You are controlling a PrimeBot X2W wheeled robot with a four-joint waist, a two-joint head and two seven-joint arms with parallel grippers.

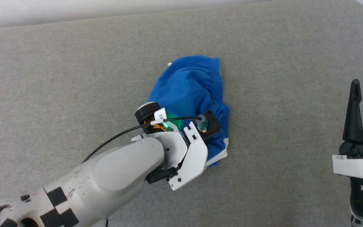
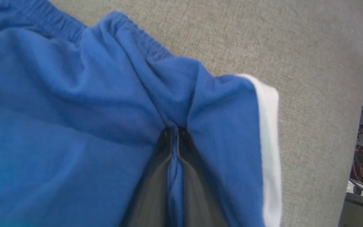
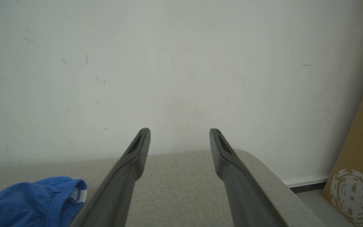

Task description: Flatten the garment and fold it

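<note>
Grey fabric surface (image 1: 74, 63), rounded corner; white wall (image 3: 181, 63) behind; garment (image 1: 191, 88) bunched centre.

Hardly any legible writing: one partly readable tag.

A white tag (image 1: 160, 115) on the black cable (image 1: 184, 118) at the left arm (image 1: 115, 176) wrist begins with a "3"; the rest cannot be made out. The brown cardboard panel (image 3: 362, 151) carries a round white print (image 3: 348, 189) with no readable letters. The garment (image 3: 27, 201) shows a small white label (image 3: 82, 194), too blurred to read.
</note>
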